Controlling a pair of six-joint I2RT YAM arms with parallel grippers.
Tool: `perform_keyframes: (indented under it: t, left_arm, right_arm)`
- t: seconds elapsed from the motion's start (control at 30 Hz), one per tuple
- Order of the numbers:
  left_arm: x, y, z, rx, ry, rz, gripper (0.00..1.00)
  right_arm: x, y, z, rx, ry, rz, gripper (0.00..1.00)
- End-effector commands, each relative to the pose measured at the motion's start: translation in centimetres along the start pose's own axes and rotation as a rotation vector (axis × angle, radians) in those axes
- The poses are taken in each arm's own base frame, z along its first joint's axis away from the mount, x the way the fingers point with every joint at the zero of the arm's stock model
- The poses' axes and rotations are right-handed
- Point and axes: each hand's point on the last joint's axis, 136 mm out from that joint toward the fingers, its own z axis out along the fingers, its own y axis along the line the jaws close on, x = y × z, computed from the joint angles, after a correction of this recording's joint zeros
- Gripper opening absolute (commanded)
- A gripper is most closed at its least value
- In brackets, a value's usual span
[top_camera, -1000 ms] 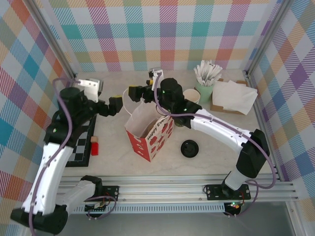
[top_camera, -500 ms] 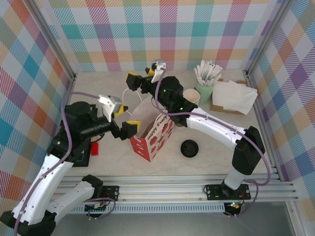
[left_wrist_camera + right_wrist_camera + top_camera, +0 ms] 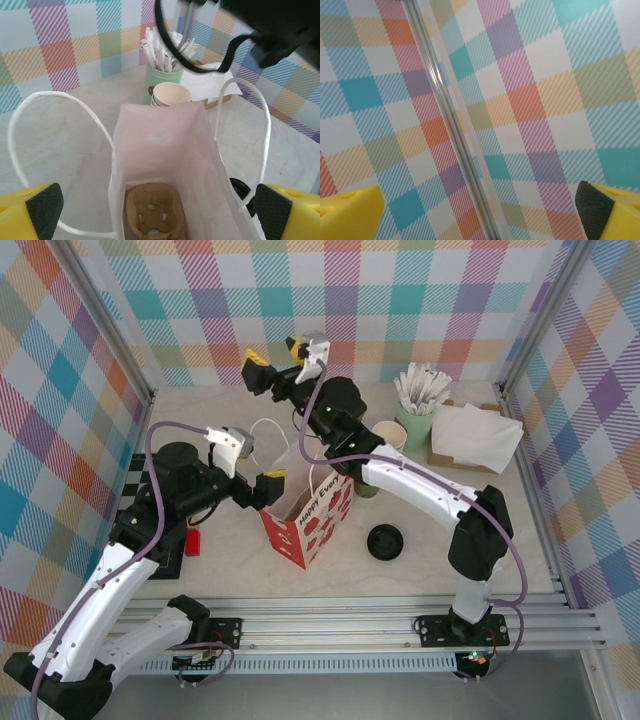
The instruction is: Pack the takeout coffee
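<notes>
Marble table (image 3: 430, 562) bears paper bag (image 3: 310, 522), black lid (image 3: 386, 542), perhaps napkins (image 3: 478, 435)

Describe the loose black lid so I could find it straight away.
In the overhead view, find the red-and-white paper bag standing mid-table. Just right of it, on bare pale tabletop, lies the loose black lid. It is the one flat, dark disc, sitting on no cup, unlike the cream-rimmed cups farther back.

A brown cup carrier (image 3: 154, 212) is being cradled at the bottom of an open, upright red-and-white paper bag (image 3: 310, 522). A loose black lid (image 3: 386, 541) is being borne by the counter (image 3: 430, 565) just right of the bag. Farther back, wrapped sticks are being held in a green holder (image 3: 415, 428) beside napkins (image 3: 475, 435).
</notes>
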Motion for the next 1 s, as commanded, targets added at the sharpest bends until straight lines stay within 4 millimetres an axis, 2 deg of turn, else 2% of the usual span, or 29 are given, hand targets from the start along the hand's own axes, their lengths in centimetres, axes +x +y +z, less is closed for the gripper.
perform_keyframes:
  t: [0.0, 0.1, 0.2, 0.3, 0.33, 0.43, 0.5, 0.57, 0.67, 0.73, 0.8, 0.93, 0.97]
  left_arm:
    - [-1.1, 0.3, 0.0, -0.024, -0.043, 0.021, 1.00]
    - [-1.3, 0.9, -0.3, -0.065, -0.053, 0.019, 1.00]
    - [-1.8, 2.7, -0.9, -0.172, -0.078, -0.001, 1.00]
    - [-2.1, 5.4, -1.7, -0.333, -0.094, -0.056, 1.00]
    - [-2.1, 6.2, -1.9, -0.381, -0.096, -0.081, 1.00]
    - [-2.1, 7.8, -2.3, -0.465, -0.096, -0.155, 1.00]
    - [-2.2, 8.1, -2.1, -0.477, -0.097, -0.190, 1.00]
    - [-2.4, 8.7, -2.1, -0.509, -0.109, -0.235, 1.00]
    - [-2.2, 11.0, -3.0, -0.652, -0.119, -0.321, 1.00]
    - [-2.2, 12.1, -3.5, -0.708, -0.123, -0.361, 1.00]
    - [-2.3, 12.2, -3.3, -0.690, -0.127, -0.368, 1.00]
    - [-4.5, 10.2, -1.1, -0.481, -0.137, -0.284, 1.00]
    - [-5.2, 10.2, -0.7, -0.467, -0.144, -0.275, 1.00]
  right_arm:
    - [-3.7, 1.8, -0.2, -0.062, -0.089, -0.068, 1.00]
    - [-4.8, 2.2, -0.4, -0.076, -0.116, -0.094, 1.00]
    - [-6.2, 2.2, -0.9, -0.064, -0.104, -0.125, 1.00]
    - [-5.7, 1.3, -1.9, -0.009, 0.054, -0.174, 1.00]
    - [-5.0, 0.2, -2.5, 0.044, 0.135, -0.187, 1.00]
    - [-2.5, -4.1, -6.0, 0.211, 0.363, -0.203, 1.00]
    - [-0.8, -6.5, -8.8, 0.285, 0.494, -0.202, 1.00]
    - [0.9, -9.1, -12.3, 0.357, 0.635, -0.195, 1.00]
    - [2.2, -11.9, -17.0, 0.454, 0.801, -0.170, 1.00]
    - [2.9, -12.7, -19.3, 0.466, 0.894, -0.155, 1.00]
    - [3.6, -13.2, -20.8, 0.457, 0.984, -0.149, 1.00]
    - [4.1, -15.9, -23.0, 0.562, 1.068, -0.152, 1.00]
    - [4.2, -16.8, -23.6, 0.607, 1.084, -0.145, 1.00]
